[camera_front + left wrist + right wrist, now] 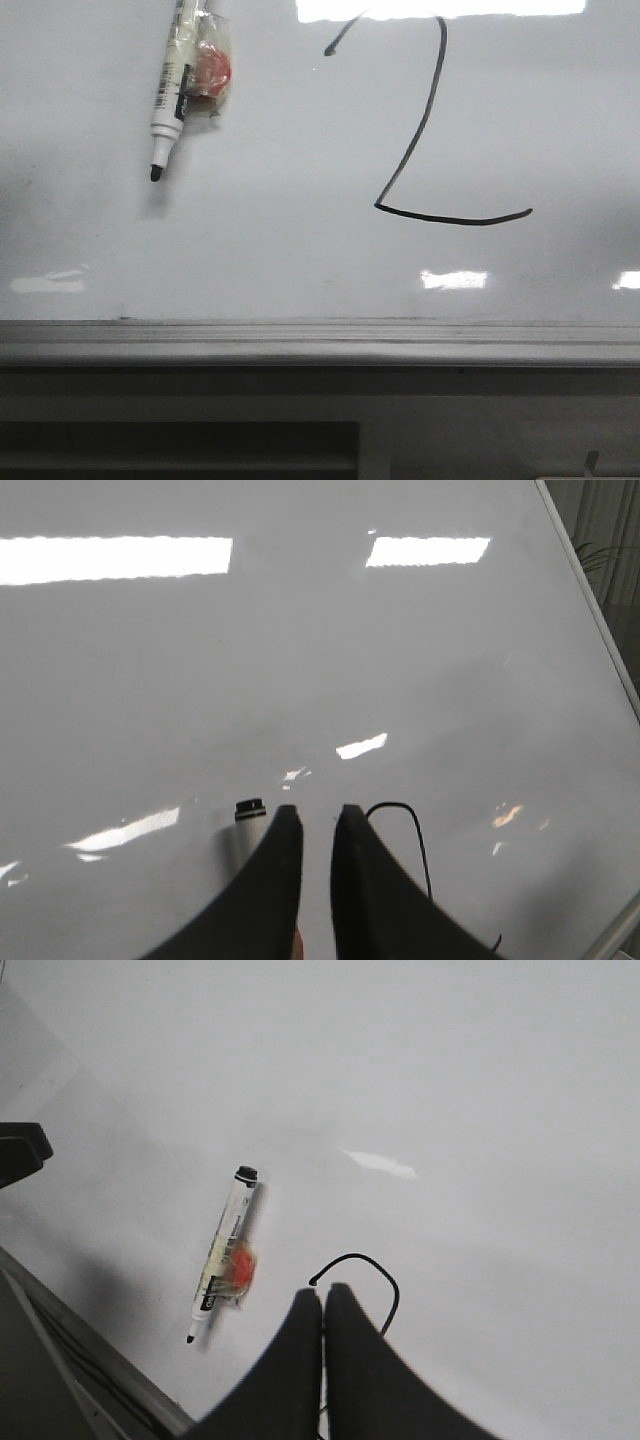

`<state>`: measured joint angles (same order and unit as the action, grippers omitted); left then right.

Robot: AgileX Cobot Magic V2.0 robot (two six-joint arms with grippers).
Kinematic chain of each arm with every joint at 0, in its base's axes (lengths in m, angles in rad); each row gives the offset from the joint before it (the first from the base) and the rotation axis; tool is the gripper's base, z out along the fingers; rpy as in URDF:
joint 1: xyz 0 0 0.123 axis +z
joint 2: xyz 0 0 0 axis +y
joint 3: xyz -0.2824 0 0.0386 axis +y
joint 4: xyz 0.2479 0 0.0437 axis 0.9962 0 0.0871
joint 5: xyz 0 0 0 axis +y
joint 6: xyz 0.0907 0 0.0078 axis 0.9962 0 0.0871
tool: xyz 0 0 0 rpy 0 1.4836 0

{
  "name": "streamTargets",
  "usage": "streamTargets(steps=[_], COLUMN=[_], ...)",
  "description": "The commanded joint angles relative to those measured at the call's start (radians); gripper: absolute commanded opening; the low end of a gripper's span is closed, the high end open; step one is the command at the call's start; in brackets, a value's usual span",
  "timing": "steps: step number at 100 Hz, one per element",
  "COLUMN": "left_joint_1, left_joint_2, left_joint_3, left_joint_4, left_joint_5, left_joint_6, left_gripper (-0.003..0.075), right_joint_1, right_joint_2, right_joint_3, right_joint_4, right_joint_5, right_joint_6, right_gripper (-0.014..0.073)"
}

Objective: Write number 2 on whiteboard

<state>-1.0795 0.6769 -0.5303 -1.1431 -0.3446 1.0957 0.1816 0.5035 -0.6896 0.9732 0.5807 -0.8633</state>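
Observation:
The whiteboard (250, 230) fills most of the front view. The number 2 (421, 125) is drawn on it in thin black line right of centre, its curved top partly lost in glare. A white marker pen (172, 90) with a black tip lies flat on the board at the upper left, a red blob (212, 68) in clear wrap stuck to it. My left gripper (314, 812) hovers over the board, jaws slightly apart and empty, the marker's end (249, 809) beside it and the 2's curve (390, 804) close by. My right gripper (324, 1290) is shut and empty beside the 2's curve (357, 1256).
A grey metal edge rail (320, 340) runs along the board's near edge, with a dark recess (180, 445) below it. The board's side edge (600, 610) shows in the left wrist view. A dark part (20, 1150) juts in at the edge of the right wrist view.

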Motion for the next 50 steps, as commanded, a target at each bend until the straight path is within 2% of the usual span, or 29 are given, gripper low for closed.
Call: streamTargets(steps=[1, 17, 39, 50], left_joint_1=[-0.006, -0.006, -0.006, -0.006], left_joint_2=[-0.048, -0.163, -0.381, -0.485], left_joint_3=[0.018, 0.118, 0.255, 0.305], left_joint_4=[0.019, 0.08, 0.08, 0.08], left_joint_5=[0.029, 0.086, 0.097, 0.106], left_joint_6=[0.005, 0.005, 0.005, 0.005], left_gripper=[-0.002, -0.002, -0.002, -0.002], right_joint_1=[-0.007, -0.007, -0.007, -0.005], right_joint_2=[-0.084, -0.27, -0.525, -0.512], right_joint_3=[0.043, 0.226, 0.441, 0.488], right_joint_4=[0.038, 0.038, 0.038, 0.067], right_joint_5=[-0.093, -0.139, -0.15, -0.152], right_joint_6=[-0.04, -0.044, -0.044, -0.04], right_gripper=[-0.0053, -0.0055, -0.0055, -0.0055])
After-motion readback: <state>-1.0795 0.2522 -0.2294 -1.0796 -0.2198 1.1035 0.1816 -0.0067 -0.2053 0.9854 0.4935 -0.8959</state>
